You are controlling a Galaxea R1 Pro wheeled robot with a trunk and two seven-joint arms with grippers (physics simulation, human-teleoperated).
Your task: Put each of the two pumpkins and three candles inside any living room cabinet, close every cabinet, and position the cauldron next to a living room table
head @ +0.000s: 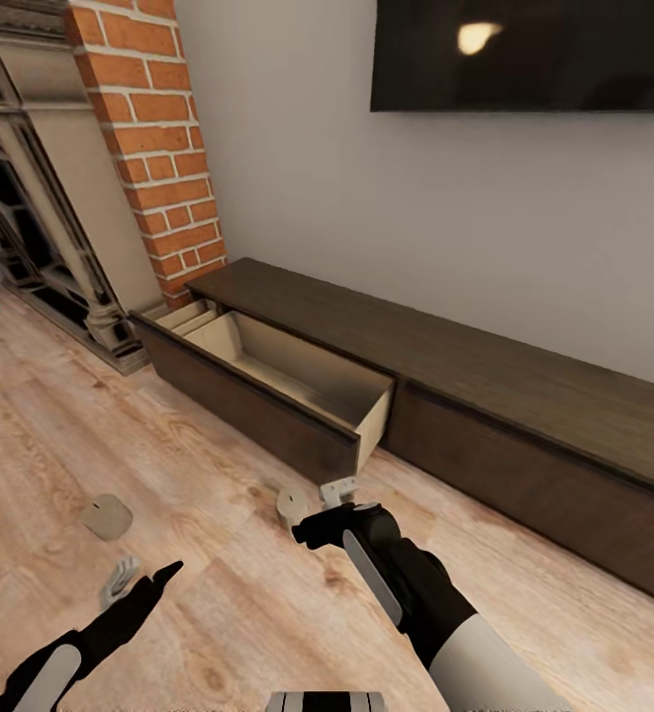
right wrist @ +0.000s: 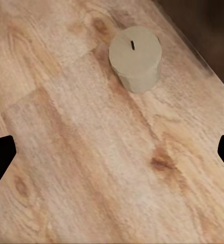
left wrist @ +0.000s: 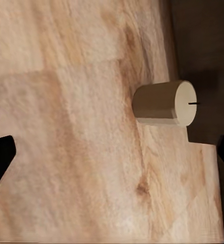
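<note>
Both grippers, left gripper [head: 134,577] and right gripper [head: 317,504], spread wide, empty, above floor candles [head: 106,516].

You are looking at a living room in a home. The landmark is the long low dark-brown wooden cabinet [head: 485,396] standing against the pale grey wall [head: 366,198], the sort that serves as a media unit; one flat handleless drawer [head: 267,381] at its left end is pulled out, showing a pale interior. Above the cabinet a large black flat screen [head: 524,54] hangs on the wall, catching a reflected light. Just left of the cabinet rises a red brick column [head: 158,138], and beyond it an ornate stone fireplace surround [head: 45,208] with a dark opening. In front of the cabinet lies a light wood-plank floor [head: 218,593].
</note>
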